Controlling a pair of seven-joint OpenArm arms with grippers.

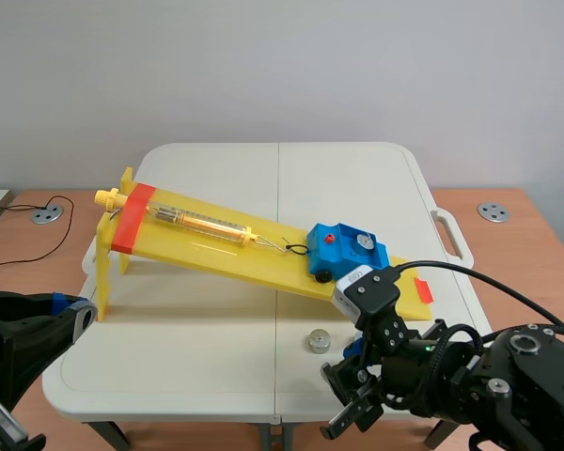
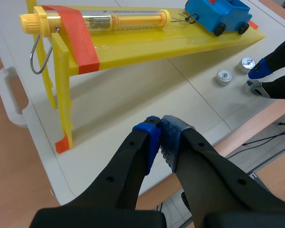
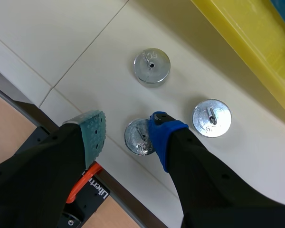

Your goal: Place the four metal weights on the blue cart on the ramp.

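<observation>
**A:** Where is the blue cart [image 1: 346, 251]?

**B:** Low on the yellow ramp [image 1: 216, 246], hooked to the spring scale [image 1: 202, 223] that lies along the slope. One silver weight [image 1: 363, 241] sits on the cart's top.

**A:** And the others?

**B:** Three lie flat on the white worktop [image 1: 216, 338] beside the ramp's low end. The far weight [image 3: 152, 65] lies ahead of the right jaws, the side weight [image 3: 212, 118] nearer the ramp, and the stamped weight [image 3: 137, 137], marked 50, between the right jaws.

**A:** Are the right jaws gripping it?

**B:** No, they are spread wide. The blue pad [image 3: 162, 130] lies over the disc's rim, while the grey-green pad [image 3: 92, 130] stands apart from it.

**A:** The left jaws?

**B:** Closed on nothing, the pads [image 2: 149, 137] meeting, over the worktop's near edge by the ramp's tall legs.
</observation>
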